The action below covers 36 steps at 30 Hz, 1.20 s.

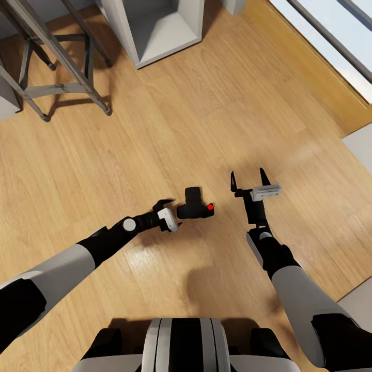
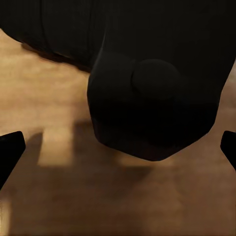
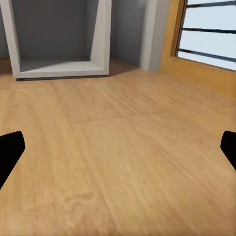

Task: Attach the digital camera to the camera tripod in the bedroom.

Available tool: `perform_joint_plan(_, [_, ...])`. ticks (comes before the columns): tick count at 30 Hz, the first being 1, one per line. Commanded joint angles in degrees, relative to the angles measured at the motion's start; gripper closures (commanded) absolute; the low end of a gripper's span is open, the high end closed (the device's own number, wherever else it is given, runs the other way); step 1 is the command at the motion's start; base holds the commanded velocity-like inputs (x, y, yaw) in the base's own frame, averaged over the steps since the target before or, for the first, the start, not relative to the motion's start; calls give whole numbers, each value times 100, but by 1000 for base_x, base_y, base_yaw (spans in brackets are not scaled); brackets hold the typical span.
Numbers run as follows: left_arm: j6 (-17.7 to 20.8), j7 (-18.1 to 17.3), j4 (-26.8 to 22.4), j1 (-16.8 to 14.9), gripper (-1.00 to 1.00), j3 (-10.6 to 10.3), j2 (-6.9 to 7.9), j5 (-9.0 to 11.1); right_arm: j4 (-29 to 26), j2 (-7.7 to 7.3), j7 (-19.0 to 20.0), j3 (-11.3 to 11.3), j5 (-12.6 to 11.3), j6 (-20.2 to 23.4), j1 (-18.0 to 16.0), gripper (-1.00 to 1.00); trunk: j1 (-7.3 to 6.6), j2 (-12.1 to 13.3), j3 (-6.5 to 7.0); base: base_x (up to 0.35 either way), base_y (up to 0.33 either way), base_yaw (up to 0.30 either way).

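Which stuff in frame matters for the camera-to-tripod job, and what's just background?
Job:
- digital camera, on the wood floor, close in front of the left gripper, jaws open
- camera tripod, not in view
- right gripper, jaws open, holding nothing

Background:
- white cube shelving
- window
- wood floor

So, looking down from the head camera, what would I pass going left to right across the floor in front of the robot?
Left gripper → digital camera with its red button → right gripper.
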Motion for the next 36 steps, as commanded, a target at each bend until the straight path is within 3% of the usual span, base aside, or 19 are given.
perform_joint_plan(1, [-15,4,0,-6,-100,-25,4,24,3,-3,-13,9,17,-13,-3,-100,-1,-1,-3,0,0,0])
perform_joint_plan(10, [-16,8,101,-6,-100,-24,-15,24,3,-3,-13,9,17,-13,-3,-100,-1,-1,-3,0,0,0])
perform_joint_plan(17, [-17,12,245,-6,-100,-25,-137,24,3,-3,-9,9,17,-13,-3,-100,-1,-1,-3,0,0,0])
perform_joint_plan(36, [-21,15,276,-6,-100,-24,-205,24,3,-3,-5,9,17,-13,-3,-100,-1,-1,-3,0,0,0])
